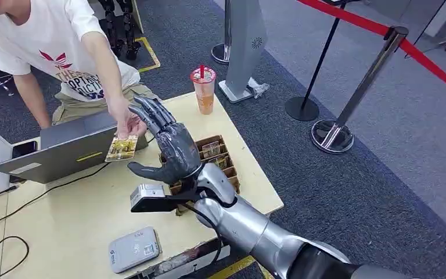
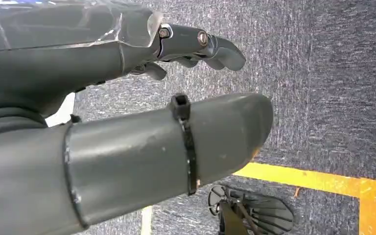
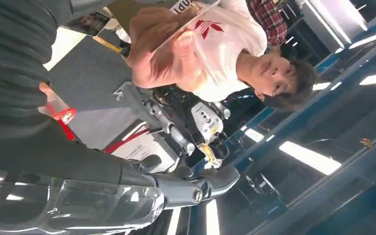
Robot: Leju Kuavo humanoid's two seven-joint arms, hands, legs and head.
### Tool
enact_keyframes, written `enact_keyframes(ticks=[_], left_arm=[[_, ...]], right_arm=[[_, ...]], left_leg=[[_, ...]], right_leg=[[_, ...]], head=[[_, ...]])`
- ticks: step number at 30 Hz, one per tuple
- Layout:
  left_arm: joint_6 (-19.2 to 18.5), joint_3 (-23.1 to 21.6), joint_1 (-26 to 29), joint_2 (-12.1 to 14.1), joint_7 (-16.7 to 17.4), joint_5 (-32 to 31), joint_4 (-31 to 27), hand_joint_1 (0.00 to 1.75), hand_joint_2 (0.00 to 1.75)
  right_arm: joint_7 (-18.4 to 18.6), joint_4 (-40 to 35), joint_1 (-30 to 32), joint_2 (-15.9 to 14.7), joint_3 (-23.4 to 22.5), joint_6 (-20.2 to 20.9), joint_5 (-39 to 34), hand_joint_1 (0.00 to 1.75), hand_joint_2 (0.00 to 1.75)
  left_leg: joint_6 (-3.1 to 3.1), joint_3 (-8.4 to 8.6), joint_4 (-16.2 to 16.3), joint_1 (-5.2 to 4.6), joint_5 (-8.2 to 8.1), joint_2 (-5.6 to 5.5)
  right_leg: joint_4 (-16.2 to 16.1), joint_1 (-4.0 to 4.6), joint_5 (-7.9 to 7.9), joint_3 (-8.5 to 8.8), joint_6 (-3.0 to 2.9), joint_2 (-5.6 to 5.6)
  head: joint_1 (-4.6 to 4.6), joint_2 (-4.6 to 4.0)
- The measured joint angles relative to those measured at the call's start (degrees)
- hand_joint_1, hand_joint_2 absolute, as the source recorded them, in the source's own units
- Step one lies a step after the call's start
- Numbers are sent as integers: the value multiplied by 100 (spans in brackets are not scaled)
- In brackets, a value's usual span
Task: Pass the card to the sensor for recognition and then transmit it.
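Right hand (image 1: 171, 148) raised over the pale wooden bench (image 1: 81, 215), fingers spread, grasping nothing. The person's hand (image 1: 123, 121) pinches the gold patterned card (image 1: 121, 148) just beside it, likely the handover. Grey card sensor (image 1: 133, 249) lies near the bench's edge. Left hand (image 2: 127, 98) hangs over carpet, empty, fingers loosely extended.

- Note the card (image 1: 121, 147): yellowish, printed face up, held roughly flat at one edge by the person's hand (image 1: 123, 120), over the laptop's near corner.
- The sensor (image 1: 134, 249), a flat grey-white box, lies near your table's front edge.
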Motion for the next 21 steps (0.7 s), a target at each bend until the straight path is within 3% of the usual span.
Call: enact_keyframes(ticks=[1,3,5,8,21], left_arm=[[2,-2,0,0,0,-2,0,0,0],[4,-2,0,0,0,-2,0,0,0],[11,-2,1,0,0,-2,0,0,0],[20,-2,2,0,0,-2,0,0,0],[57,-2,7,2,-2,15,0,0,0]], right_arm=[[0,24,0,-7,4,-13,-9,26,175],[-2,67,0,-20,13,-33,-15,68,175],[-17,103,-1,-28,22,-55,-56,134,175],[-20,155,-5,-39,37,-66,-92,162,175],[-20,256,-43,-79,87,-116,-118,159,175]], left_leg=[[0,0,0,0,0,0],[0,0,0,0,0,0],[0,0,0,0,0,0],[0,0,0,0,0,0],[0,0,0,0,0,0]], right_leg=[[0,0,0,0,0,0],[0,0,0,0,0,0],[0,0,0,0,0,0],[0,0,0,0,0,0],[0,0,0,0,0,0]], head=[[0,0],[0,0],[0,0],[-2,0],[0,0]])
